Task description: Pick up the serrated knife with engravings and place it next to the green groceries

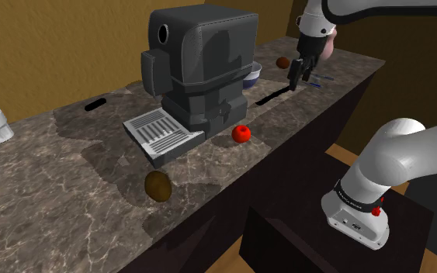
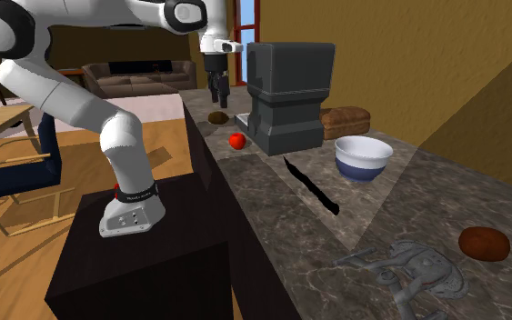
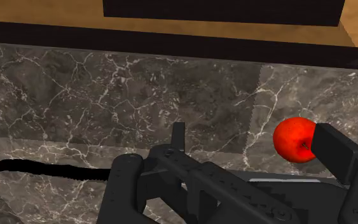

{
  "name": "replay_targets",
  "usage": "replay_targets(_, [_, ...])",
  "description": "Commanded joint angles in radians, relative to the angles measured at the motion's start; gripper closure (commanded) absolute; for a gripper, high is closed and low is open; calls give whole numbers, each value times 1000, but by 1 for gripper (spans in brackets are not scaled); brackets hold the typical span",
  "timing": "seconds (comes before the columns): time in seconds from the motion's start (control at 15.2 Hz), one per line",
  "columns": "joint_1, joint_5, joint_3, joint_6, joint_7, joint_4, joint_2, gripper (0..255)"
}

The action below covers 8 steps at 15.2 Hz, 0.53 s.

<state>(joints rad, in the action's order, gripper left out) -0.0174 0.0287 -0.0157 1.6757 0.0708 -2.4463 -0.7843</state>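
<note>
Claw [image 2: 216, 95] spread and empty above the counter [image 2: 276, 238].
I judge the black knife [image 2: 310, 188] light, stiff and flat-lying; I'd pinch it across its narrow width.

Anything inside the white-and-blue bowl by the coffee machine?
Nothing visible: the bowl has a bare white inner wall. Its bottom is hidden behind the near rim.
</note>
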Motion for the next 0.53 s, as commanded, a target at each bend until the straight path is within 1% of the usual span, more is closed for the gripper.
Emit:
replay_targets(0.0, [0,0,0,0,0,0,0,0])
replay_targets(0.2, [14,62,-95,46,193,-35,8,0])
replay_targets(0.46, [35,138,-224,118,449,-46,60,0])
